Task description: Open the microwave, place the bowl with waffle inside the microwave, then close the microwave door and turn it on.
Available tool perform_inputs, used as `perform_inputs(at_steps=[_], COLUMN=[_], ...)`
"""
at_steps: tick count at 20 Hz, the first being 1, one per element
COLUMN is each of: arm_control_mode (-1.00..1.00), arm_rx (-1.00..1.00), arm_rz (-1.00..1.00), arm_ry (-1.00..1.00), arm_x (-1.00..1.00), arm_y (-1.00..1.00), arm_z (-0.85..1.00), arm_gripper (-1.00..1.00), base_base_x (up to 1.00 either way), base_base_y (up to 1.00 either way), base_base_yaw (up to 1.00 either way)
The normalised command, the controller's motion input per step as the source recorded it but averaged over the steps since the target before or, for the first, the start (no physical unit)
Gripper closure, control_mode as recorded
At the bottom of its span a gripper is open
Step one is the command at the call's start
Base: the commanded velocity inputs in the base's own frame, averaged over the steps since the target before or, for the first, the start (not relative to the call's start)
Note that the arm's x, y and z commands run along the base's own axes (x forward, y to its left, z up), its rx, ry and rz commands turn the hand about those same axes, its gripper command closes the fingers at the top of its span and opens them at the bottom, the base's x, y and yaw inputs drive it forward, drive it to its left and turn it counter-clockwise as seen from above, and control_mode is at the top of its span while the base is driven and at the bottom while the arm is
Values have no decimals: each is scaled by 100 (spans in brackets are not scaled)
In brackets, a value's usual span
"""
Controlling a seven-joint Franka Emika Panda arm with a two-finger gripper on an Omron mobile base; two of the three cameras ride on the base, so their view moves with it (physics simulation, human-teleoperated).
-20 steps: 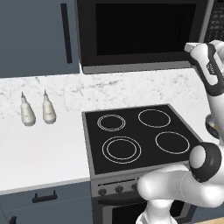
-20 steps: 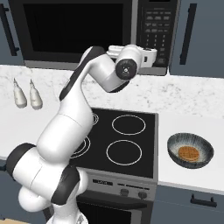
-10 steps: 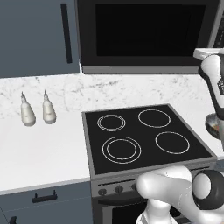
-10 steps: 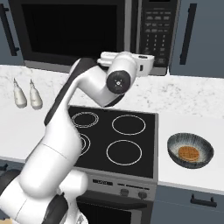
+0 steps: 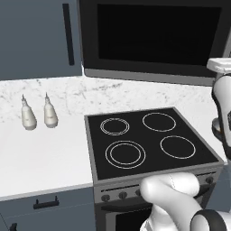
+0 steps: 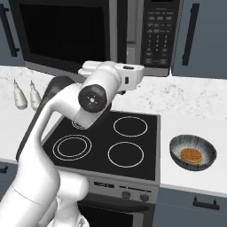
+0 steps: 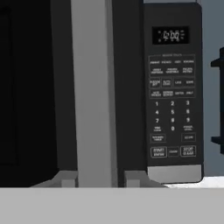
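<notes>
- Right base view: we see the microwave [image 6: 93,37] mounted above the stovetop [image 6: 104,141], taking up the span from 10 to 1 o'clock. Its button panel [image 6: 161,33] sits at the right end.
- The microwave door [image 6: 66,37] looks slightly ajar, not flush with the front. A grey vertical handle [image 7: 92,92] runs down the door's right edge, just left of the panel in the hand view.
- The arm [image 6: 71,128] rises from 7 o'clock, and its hand is level with the microwave's lower trim, in front of the handle.
- Gripper [image 7: 99,178]: in the hand view we see two grey fingertips [image 7: 65,178] standing a little apart at 6 o'clock, either side of the handle's lower end. The jaws are parted with the handle between them; we cannot tell whether they touch the handle.
- The bowl [image 6: 193,152] sits on the white counter [image 6: 195,177] at 4 o'clock, just right of the stovetop.
- The waffle [image 6: 192,156] lies inside the bowl.
- Left base view: two pale bottles [image 5: 38,115] stand on the counter at 9 o'clock.
</notes>
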Motion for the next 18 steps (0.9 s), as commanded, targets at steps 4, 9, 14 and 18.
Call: perform_inputs(at_steps=[4,9,14,18], arm_control_mode=[-100,-100,-100,-100], arm_rx=[0,0,-1,-4], arm_rz=[0,0,0,0], arm_ry=[10,6,1,0], arm_x=[-86,-91,-73,-11], arm_y=[15,17,16,12], arm_z=[0,0,0,0], arm_gripper=[100,100,100,100], base_base_x=[0,0,0,0], base_base_y=[0,0,0,0], base_base_yaw=[0,0,0,0])
